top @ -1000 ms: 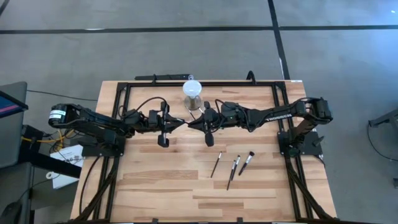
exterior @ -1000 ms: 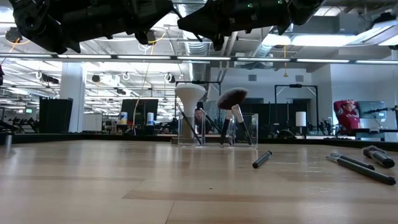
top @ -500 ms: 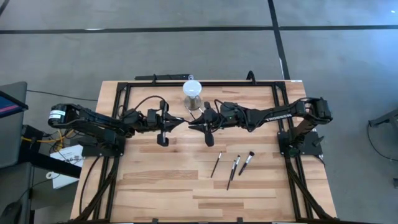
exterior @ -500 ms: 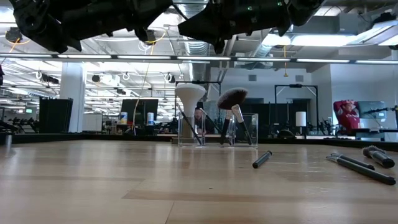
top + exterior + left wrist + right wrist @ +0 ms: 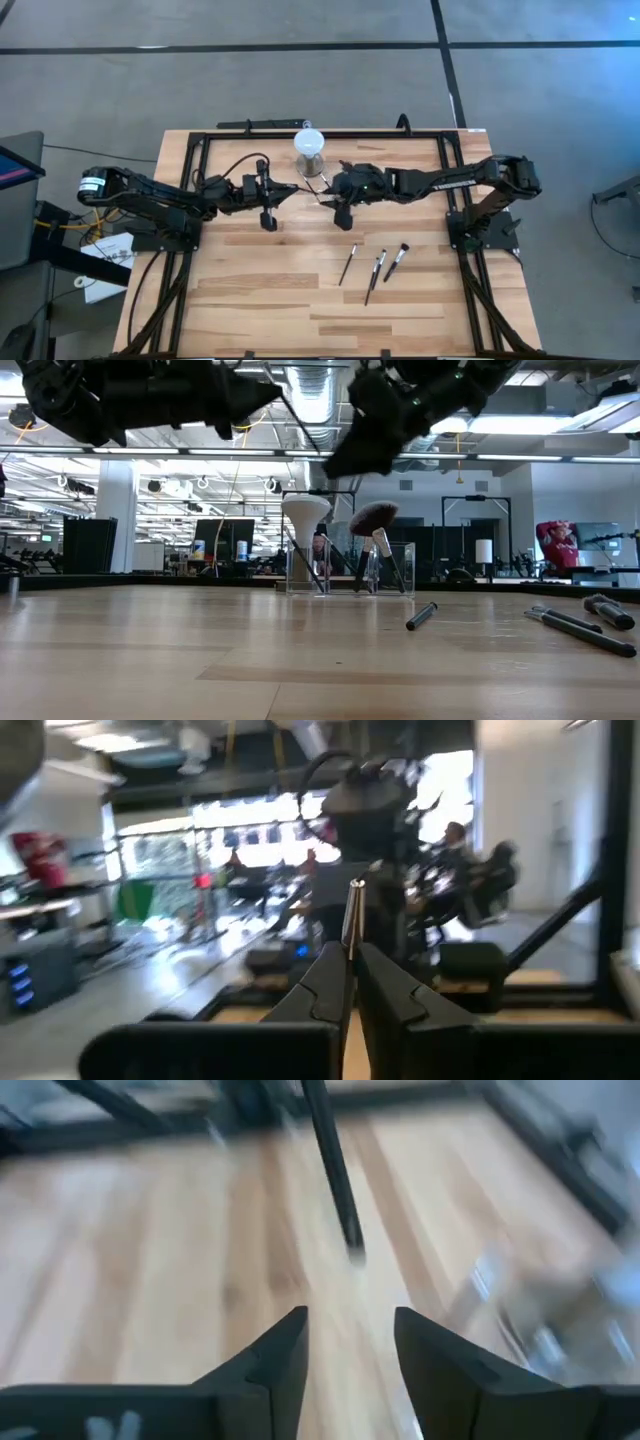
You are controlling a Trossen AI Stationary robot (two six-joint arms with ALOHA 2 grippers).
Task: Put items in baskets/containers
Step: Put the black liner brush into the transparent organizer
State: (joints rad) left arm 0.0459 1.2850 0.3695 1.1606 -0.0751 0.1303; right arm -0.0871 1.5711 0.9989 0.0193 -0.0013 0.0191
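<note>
A: Is there any writing we can read?

B: Only a pale brand word along the forearm of the dark right arm [image 5: 450,183] in the high view, and the letters are too small for me to read.

A: What is different from half a second ago?

B: The right gripper [image 5: 322,196] has turned and moved closer to the small clear plastic container [image 5: 312,166] at the far side of the light wooden table [image 5: 250,300]. In the right wrist view its two fingers [image 5: 275,1355] stand apart with nothing between them, so it is open. The left gripper [image 5: 290,190] has moved a little toward the container too. Its fingers [image 5: 325,985] are pressed together on a thin dark brush with a silvery end [image 5: 353,915], which sticks out beyond the fingertips.

A: Where are the other brushes?

B: Several brushes stand in the clear container: a big white powder brush [image 5: 305,512], a big brown powder brush [image 5: 374,517] and some slim ones. Four dark makeup brushes [image 5: 372,268] lie on the table on the right arm's side, near each other, well apart from the container. They have not moved.
</note>
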